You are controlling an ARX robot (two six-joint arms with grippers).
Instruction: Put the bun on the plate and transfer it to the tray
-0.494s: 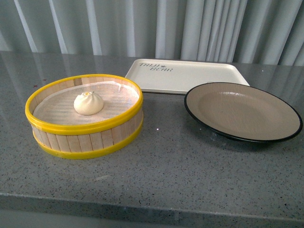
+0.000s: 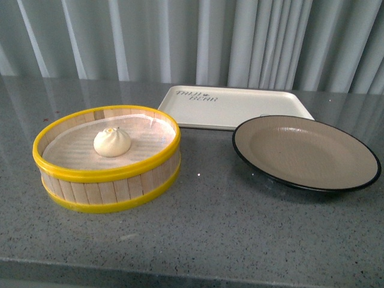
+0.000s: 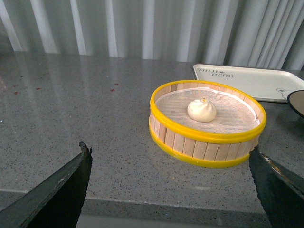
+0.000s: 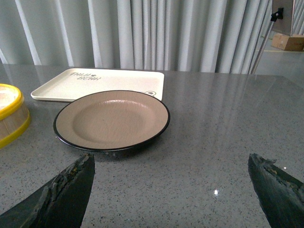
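pale curtains [image 2: 180,36] back a grey desk [image 2: 240,234]; the bun [image 2: 112,142] sits in the basket [image 2: 108,187] at left, plate [image 2: 306,150] right, tray [image 2: 240,111] behind. left gripper [image 3: 168,148] and right gripper [image 4: 171,156] gape wide, empty. a hard pinch could squash the bun; the basket rim could snag a finger.

Steamer basket [image 2: 108,183]: matt wooden slats sitting between glossy yellow plastic-looking rims; woven white liner [image 2: 72,150] looking like cloth. Bun [image 2: 112,142]: showing smooth, matt dough. Plate [image 2: 306,150]: glaze gleaming softly. Tray [image 2: 240,108]: appearing smooth, satin. Countertop [image 2: 210,228]: polished speckled stone reflecting light.
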